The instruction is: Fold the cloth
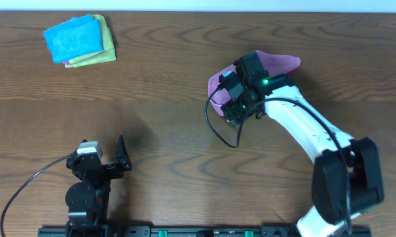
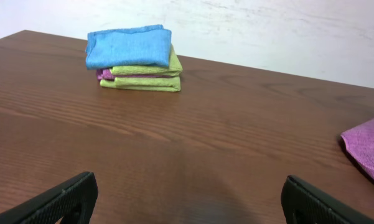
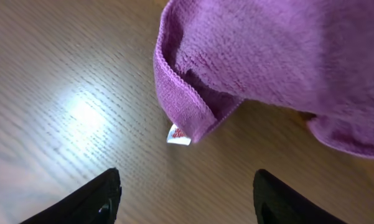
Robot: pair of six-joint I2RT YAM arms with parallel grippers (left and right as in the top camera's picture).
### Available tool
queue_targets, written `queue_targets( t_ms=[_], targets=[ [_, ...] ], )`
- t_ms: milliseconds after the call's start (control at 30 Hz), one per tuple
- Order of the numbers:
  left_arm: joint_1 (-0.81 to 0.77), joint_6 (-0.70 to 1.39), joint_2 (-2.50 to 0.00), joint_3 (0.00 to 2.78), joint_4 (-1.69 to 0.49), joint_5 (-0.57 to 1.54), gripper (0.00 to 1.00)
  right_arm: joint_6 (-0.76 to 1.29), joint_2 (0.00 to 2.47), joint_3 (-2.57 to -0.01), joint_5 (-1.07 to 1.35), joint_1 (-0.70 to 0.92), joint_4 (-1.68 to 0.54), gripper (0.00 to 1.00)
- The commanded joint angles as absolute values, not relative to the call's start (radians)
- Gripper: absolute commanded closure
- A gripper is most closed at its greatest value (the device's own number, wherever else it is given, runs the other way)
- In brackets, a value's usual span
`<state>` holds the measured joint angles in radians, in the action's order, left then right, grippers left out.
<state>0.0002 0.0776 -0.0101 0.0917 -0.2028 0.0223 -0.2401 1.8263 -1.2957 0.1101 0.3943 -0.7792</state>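
Overhead, we are seeing the purple square terry microfibre cloth [image 1: 280, 64] lying bunched on the dark brown wooden table [image 1: 171, 131], right of centre and toward the far edge. The right gripper [image 1: 224, 84] is hovering over the cloth's left part, with its white arm reaching in from the near right. The left gripper [image 1: 104, 148] is sitting near the front left, well apart from the cloth. A bright blue folded cloth [image 1: 72, 36] is lying atop a small stack in the far left corner.

Left wrist: we are looking across bare wood between two black fingers [image 2: 65, 199] standing wide apart, so the left gripper is gaping with nothing in it. The blue cloth is topping yellow-green folded cloths [image 2: 143, 82], and a corner of the purple cloth is showing at the right edge.

Right wrist: the cloth is filling the upper right, one hemmed corner curling over, with a small white tag [image 3: 178, 135] hanging at that corner. The right gripper is standing spread apart just short of the tag, gripping nothing.
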Motion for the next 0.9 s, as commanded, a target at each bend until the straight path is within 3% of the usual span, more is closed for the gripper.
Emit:
queue_targets(
  t_ms=[0,333,500,567,633,767,867],
  targets=[
    [0.007,0.07,-0.004,0.064,-0.215,0.019,0.04,-0.252,1.887,-1.287,0.129,0.399,-0.768,0.34],
    [0.007,0.07,-0.004,0.064,-0.215,0.019,0.04,-0.251,1.932,-1.287,0.139,0.399,-0.705,0.42],
    [0.007,0.07,-0.004,0.064,-0.215,0.019,0.04,-0.247,1.933,-1.287,0.143,0.399,-0.675,0.55],
    [0.007,0.07,-0.004,0.064,-0.215,0.019,0.05,-0.247,1.933,-1.287,0.154,0.399,-0.664,0.55],
    [0.007,0.07,-0.004,0.064,-0.215,0.019,0.05,-0.247,1.933,-1.287,0.159,0.399,-0.649,0.67],
    [0.007,0.07,-0.004,0.064,-0.215,0.019,0.04,-0.247,1.933,-1.287,0.159,0.399,-0.646,0.73],
    [0.007,0.07,-0.004,0.064,-0.215,0.019,0.05,-0.244,1.933,-1.287,0.159,0.399,-0.646,0.87]
  ],
)
